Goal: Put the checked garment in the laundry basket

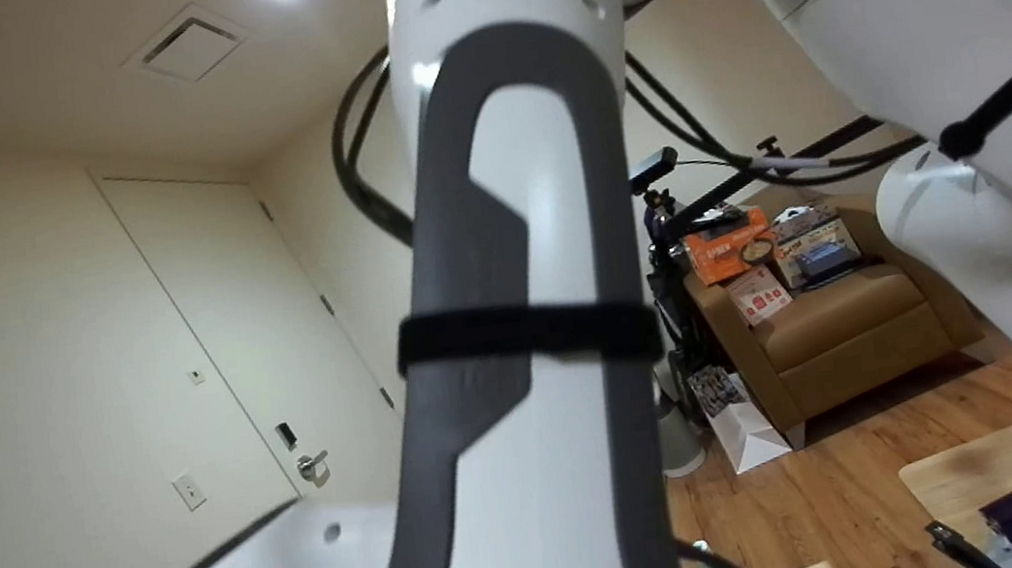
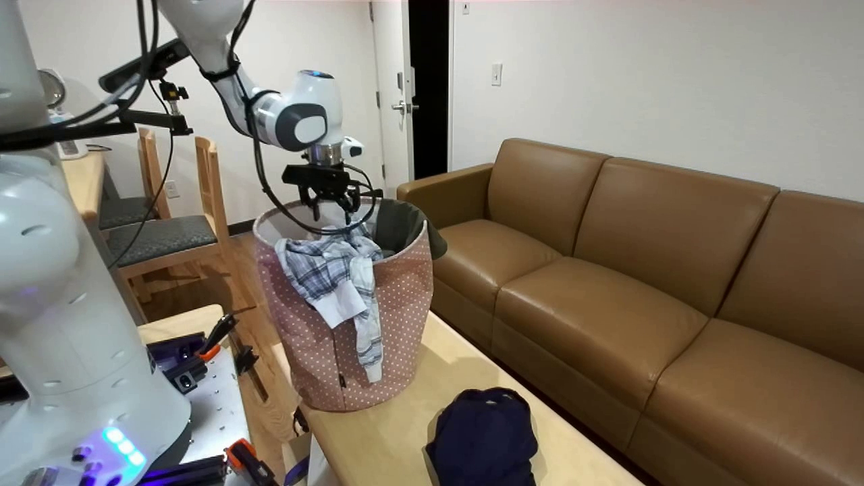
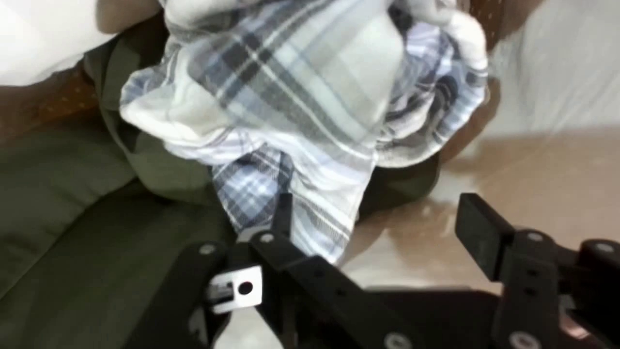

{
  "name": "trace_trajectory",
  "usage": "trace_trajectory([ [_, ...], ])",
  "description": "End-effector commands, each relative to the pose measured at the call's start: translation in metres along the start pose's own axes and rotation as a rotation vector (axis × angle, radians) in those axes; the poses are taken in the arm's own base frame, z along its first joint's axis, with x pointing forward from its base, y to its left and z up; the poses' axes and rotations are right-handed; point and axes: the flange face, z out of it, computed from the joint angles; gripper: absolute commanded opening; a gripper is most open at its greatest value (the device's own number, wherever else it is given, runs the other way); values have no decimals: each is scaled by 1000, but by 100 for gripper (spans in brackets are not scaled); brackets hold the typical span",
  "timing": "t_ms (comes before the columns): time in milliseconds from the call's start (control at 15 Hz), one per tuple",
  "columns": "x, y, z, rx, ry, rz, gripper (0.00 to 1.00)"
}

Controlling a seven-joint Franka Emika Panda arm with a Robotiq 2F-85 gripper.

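The checked garment (image 2: 324,266), white, grey and blue plaid, drapes over the near rim of the laundry basket (image 2: 398,324). Part of it is inside, and a sleeve hangs down the outside. The basket is pink with white dots and stands upright on a light wood table. My gripper (image 2: 332,212) is over the basket opening, pointing down, just above the garment. In the wrist view the gripper (image 3: 380,225) is open, its fingers wide apart with nothing held. The garment (image 3: 300,92) lies ahead of and beneath the left finger; I cannot tell whether they touch.
A dark olive cloth (image 2: 401,226) lies in the basket and over its far rim. A navy garment (image 2: 482,439) lies on the table (image 2: 405,432). A brown sofa (image 2: 594,290) runs alongside. The arm (image 1: 521,321) fills much of an exterior view.
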Motion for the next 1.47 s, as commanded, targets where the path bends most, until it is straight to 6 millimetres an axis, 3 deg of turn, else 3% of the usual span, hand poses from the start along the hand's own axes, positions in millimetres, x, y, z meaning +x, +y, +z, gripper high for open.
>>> trace_trajectory([
  [0, -36, -10, -62, -63, 148, 113, 100],
  [267, -87, 11, -107, -30, 331, 280, 100],
  [533, -152, 46, -105, -78, 420, 306, 100],
  [600, -139, 67, -104, -103, 422, 266, 100],
  [800, -157, 82, -100, -171, 423, 139, 100],
  [1000, -170, 91, -86, -132, 410, 52, 100],
  [1267, -175, 96, -83, -101, 448, -151, 100],
  [1333, -180, 94, -76, -117, 457, -110, 100],
  [1400, -176, 100, -82, -107, 435, -80, 100],
])
